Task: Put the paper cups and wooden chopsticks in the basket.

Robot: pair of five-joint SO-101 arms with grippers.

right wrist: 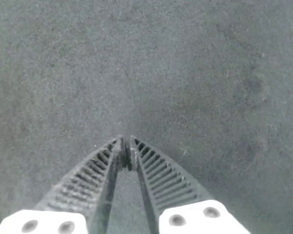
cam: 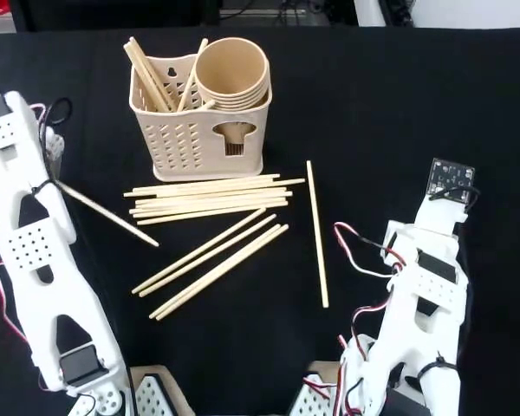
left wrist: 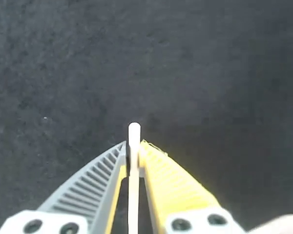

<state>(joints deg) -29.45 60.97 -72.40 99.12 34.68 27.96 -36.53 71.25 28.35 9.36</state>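
Observation:
A cream basket (cam: 184, 139) at the back holds stacked paper cups (cam: 232, 74) and several wooden chopsticks (cam: 152, 74). More chopsticks lie loose in front of it: a bundle (cam: 212, 198), four slanted ones (cam: 212, 264) and a single one (cam: 317, 232). My left gripper (left wrist: 133, 146) is shut on one chopstick (left wrist: 134, 131), held at the table's left side (cam: 104, 214) with its free end pointing toward the middle. My right gripper (right wrist: 125, 146) is shut with nothing in it, above bare black cloth at the right side.
Black cloth (cam: 390, 104) covers the whole table. The right arm (cam: 429, 277) stands to the right of the single chopstick. Open cloth lies right of the basket and along the far edge.

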